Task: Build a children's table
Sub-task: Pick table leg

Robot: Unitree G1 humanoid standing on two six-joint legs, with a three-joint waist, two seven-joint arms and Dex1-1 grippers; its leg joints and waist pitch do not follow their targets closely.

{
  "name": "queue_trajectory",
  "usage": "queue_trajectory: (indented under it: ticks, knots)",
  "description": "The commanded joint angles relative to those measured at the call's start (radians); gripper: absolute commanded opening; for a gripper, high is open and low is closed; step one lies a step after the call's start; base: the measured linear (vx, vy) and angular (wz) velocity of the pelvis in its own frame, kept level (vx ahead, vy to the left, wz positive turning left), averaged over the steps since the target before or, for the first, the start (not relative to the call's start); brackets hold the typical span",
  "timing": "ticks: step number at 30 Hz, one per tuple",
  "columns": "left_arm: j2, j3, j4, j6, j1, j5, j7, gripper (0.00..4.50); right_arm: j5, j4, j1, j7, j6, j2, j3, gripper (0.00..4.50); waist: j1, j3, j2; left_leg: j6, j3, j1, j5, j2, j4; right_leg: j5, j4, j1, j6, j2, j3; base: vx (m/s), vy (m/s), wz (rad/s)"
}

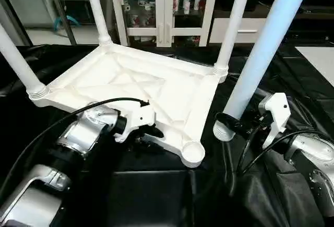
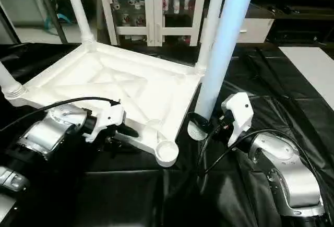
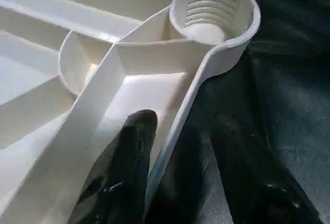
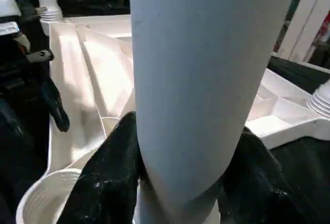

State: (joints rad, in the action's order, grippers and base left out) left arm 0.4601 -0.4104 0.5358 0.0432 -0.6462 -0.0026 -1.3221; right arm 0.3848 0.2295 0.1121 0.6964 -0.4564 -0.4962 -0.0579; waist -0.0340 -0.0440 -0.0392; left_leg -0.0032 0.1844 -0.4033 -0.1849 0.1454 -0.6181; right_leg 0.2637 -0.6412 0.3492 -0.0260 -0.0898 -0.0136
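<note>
On the black-draped worktop (image 1: 156,195) lies the tabletop (image 1: 141,86), ribbed underside up, with three legs (image 1: 96,8) standing in its far and left corner sockets. Its near corner socket (image 1: 193,153) is empty, threads showing inside. The left end effector (image 1: 148,133) straddles the tabletop's near rim beside that socket, one finger (image 3: 126,162) inside the rim, the other outside on the cloth, fingers apart. The right end effector (image 2: 206,125) is clamped on the fourth leg (image 2: 224,39) near its threaded lower end, holding it tilted just right of the empty socket. Behind stands a white glass-door cabinet (image 1: 164,8). No writing or brand mark can be read anywhere.
</note>
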Motion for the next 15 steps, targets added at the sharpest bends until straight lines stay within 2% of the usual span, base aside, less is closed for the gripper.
queue_trajectory:
  ticks: [1,3,5,9,12,13,15]
  knots:
    - [-0.003,-0.011,0.014,-0.018,-0.024,0.021,-0.009,1.70,0.001,0.025,-0.005,0.004,0.002,-0.016,-0.007,1.86,0.000,0.054,0.005,0.001,-0.035,0.039,-0.262,0.083,0.096,0.004,0.081,-0.008,0.280,-0.066,0.028,0.000,0.000,0.00]
    - [-0.010,-0.022,0.028,-0.033,-0.032,0.035,-0.009,1.43,-0.004,0.024,-0.007,0.004,0.007,-0.016,-0.002,1.86,0.001,0.054,0.003,0.004,-0.036,0.039,-0.258,0.083,0.096,0.000,0.081,-0.008,0.278,-0.066,0.028,0.000,0.000,0.00]
    - [-0.016,-0.036,0.047,-0.051,-0.042,0.053,-0.005,1.38,-0.007,0.026,-0.006,0.002,0.006,-0.015,0.004,1.86,0.000,0.055,-0.002,0.002,-0.036,0.040,-0.257,0.083,0.096,-0.010,0.081,-0.008,0.278,-0.066,0.028,0.000,0.000,0.00]
    - [-0.019,-0.060,0.079,-0.075,-0.058,0.087,-0.008,1.01,-0.006,0.031,-0.005,0.001,0.005,-0.015,0.006,1.86,0.002,0.056,0.000,0.004,-0.037,0.040,-0.255,0.084,0.097,-0.033,0.081,-0.010,0.281,-0.065,0.028,0.000,0.000,0.00]
    - [-0.013,-0.098,0.123,-0.122,-0.079,0.137,-0.009,0.90,-0.007,0.038,-0.012,0.007,0.005,-0.020,0.010,1.86,0.000,0.057,0.000,0.017,-0.036,0.039,-0.232,0.084,0.095,-0.064,0.080,-0.012,0.285,-0.067,0.028,0.000,0.000,0.00]
    - [-0.013,-0.108,0.142,-0.143,-0.086,0.155,-0.002,0.65,-0.007,0.040,-0.013,0.007,0.005,-0.021,0.011,1.86,0.001,0.057,0.001,0.022,-0.036,0.039,-0.225,0.085,0.095,-0.074,0.080,-0.013,0.284,-0.067,0.027,0.000,0.000,0.00]
    - [-0.014,-0.113,0.157,-0.158,-0.093,0.168,0.007,0.58,-0.007,0.039,-0.012,0.006,0.005,-0.021,0.011,1.86,0.000,0.059,0.002,0.034,-0.035,0.037,-0.200,0.084,0.092,-0.103,0.078,-0.016,0.287,-0.069,0.027,0.000,0.000,0.00]
